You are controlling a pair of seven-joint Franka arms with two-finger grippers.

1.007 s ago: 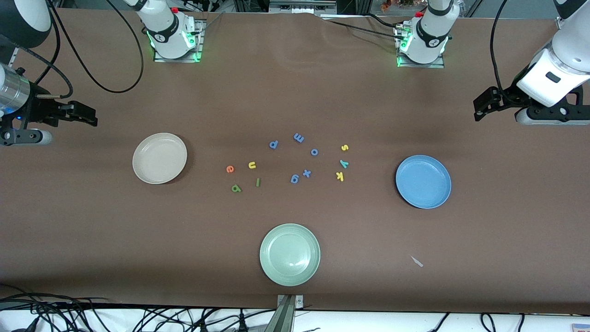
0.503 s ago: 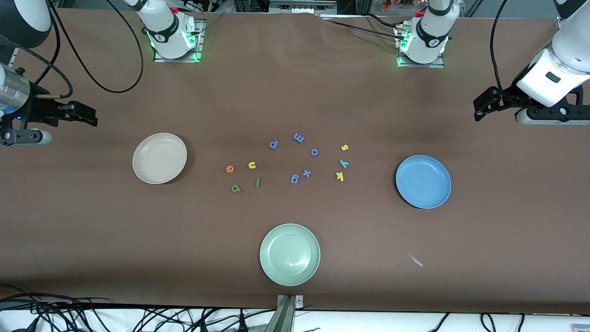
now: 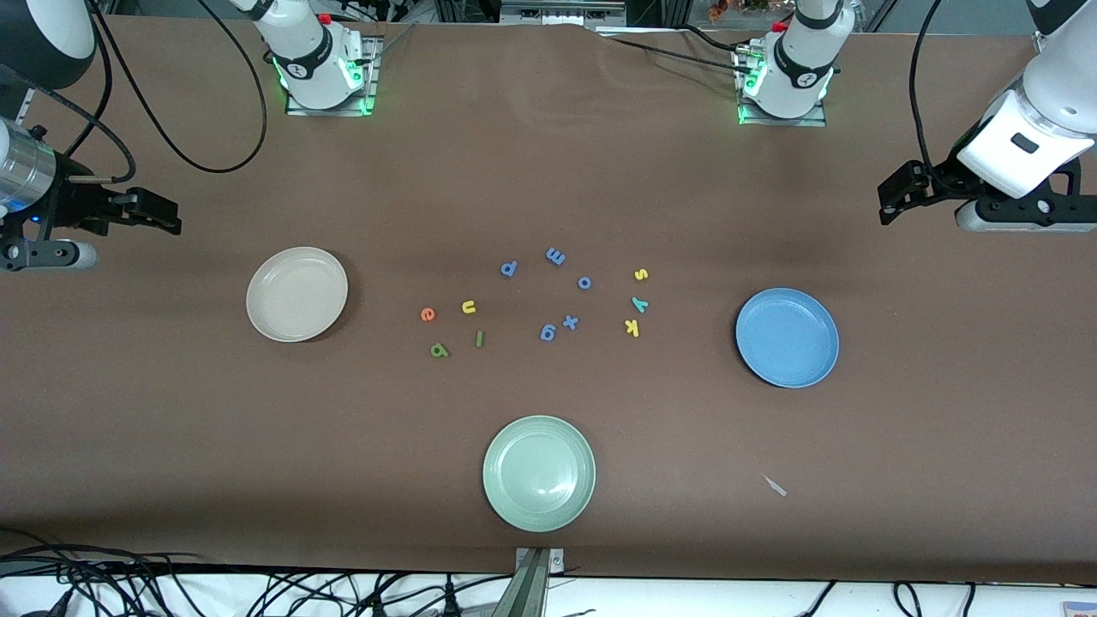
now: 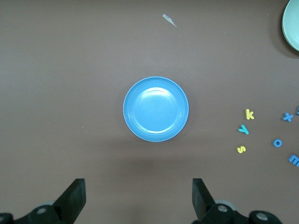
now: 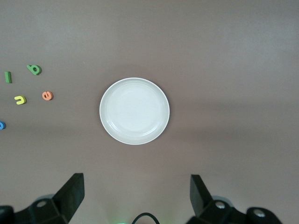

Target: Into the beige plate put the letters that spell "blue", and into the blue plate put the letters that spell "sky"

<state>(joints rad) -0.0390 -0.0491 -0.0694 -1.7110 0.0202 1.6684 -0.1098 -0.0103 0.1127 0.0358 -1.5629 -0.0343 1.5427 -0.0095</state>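
Letters between plates, untouched

I count three plates on the brown table: one beige plate, one blue plate and one pale green plate. Twelve foam letters sit mid-frame: two green, three yellow, one orange, one teal and five blue letters. Lower right I see what may be one small pale scrap, too small to identify.

The brown table carries the beige plate, the blue plate, a green plate and scattered foam letters.
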